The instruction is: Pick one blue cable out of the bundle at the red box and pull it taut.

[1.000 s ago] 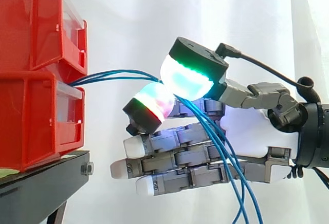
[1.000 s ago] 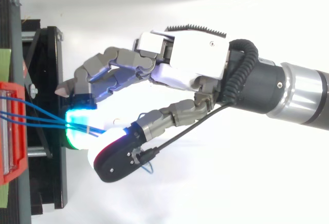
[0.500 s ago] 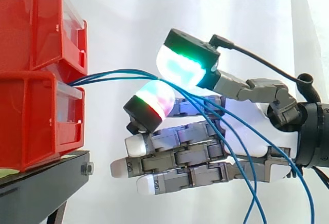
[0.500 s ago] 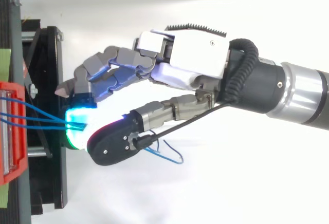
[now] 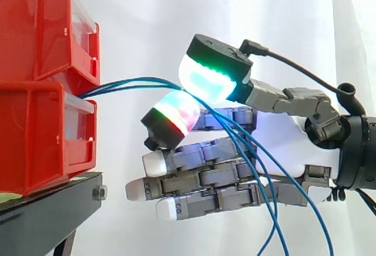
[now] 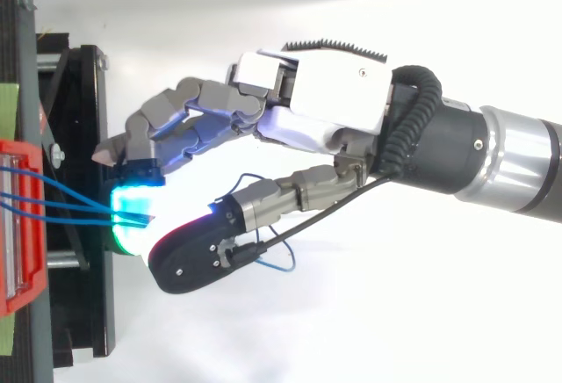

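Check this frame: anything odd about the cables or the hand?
Yes: the hand pinches several blue cables together, not one, right of the red box; past the pinch they hang in loose loops.

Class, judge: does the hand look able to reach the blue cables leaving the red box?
Probably yes: nothing blocks them, and pads of the hand seem to pinch the blue cables beside the red box.
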`<act>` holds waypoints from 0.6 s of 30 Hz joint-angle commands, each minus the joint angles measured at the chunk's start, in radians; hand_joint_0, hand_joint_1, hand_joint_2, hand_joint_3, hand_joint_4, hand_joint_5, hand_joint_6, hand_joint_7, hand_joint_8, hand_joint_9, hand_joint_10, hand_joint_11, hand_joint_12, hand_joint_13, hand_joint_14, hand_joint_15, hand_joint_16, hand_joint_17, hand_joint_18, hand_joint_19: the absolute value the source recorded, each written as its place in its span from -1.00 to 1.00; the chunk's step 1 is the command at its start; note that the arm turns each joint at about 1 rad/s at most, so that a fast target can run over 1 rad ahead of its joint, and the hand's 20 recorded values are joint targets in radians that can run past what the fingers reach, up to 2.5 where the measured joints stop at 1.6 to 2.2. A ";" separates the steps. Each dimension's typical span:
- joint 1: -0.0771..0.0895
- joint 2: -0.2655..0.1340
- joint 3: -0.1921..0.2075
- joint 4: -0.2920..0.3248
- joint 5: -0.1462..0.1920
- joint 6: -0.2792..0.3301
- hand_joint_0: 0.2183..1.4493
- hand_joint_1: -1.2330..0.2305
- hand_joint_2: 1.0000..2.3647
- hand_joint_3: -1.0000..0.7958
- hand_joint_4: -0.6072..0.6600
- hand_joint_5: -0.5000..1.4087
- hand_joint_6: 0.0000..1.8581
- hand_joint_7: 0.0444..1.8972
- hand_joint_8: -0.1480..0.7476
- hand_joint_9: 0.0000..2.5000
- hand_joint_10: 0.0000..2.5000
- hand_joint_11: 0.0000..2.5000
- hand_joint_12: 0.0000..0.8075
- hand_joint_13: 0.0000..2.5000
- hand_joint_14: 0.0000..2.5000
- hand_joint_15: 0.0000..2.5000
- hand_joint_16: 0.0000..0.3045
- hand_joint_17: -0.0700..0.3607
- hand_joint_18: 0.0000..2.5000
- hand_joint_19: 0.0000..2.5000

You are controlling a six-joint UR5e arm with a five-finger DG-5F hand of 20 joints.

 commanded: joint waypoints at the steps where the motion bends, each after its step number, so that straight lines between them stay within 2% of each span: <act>1: 0.000 0.000 0.003 -0.001 0.000 0.001 -0.14 -0.66 -0.98 -0.28 0.02 -0.66 -0.05 0.04 0.02 -0.35 -0.99 -0.45 -0.20 -0.67 -0.99 -0.87 -0.70 -0.20 -0.62 -0.83; 3: 0.000 0.000 0.008 -0.004 0.000 0.001 -0.06 -0.67 -0.99 -0.37 0.07 -0.67 -0.05 0.05 -0.03 -0.37 -0.99 -0.46 -0.21 -0.68 -1.00 -0.87 -0.70 -0.20 -0.63 -0.83; 8: 0.000 -0.001 0.008 -0.004 0.000 0.001 -0.03 -0.66 -1.00 -0.44 0.06 -0.68 -0.05 0.02 -0.08 -0.38 -0.99 -0.46 -0.22 -0.68 -1.00 -0.87 -0.71 -0.21 -0.64 -0.83; 16: 0.000 0.000 0.008 -0.003 0.000 0.001 -0.30 -0.66 -1.00 -0.44 0.15 -0.68 -0.05 -0.02 -0.04 -0.39 -0.99 -0.46 -0.22 -0.69 -0.99 -0.86 -0.71 -0.21 -0.63 -0.81; 18: -0.002 -0.001 0.009 -0.003 0.000 0.001 -0.36 -0.52 -1.00 -0.44 0.16 -0.68 -0.06 -0.02 0.00 -0.37 -0.99 -0.45 -0.20 -0.68 -0.99 -0.86 -0.70 -0.20 -0.63 -0.79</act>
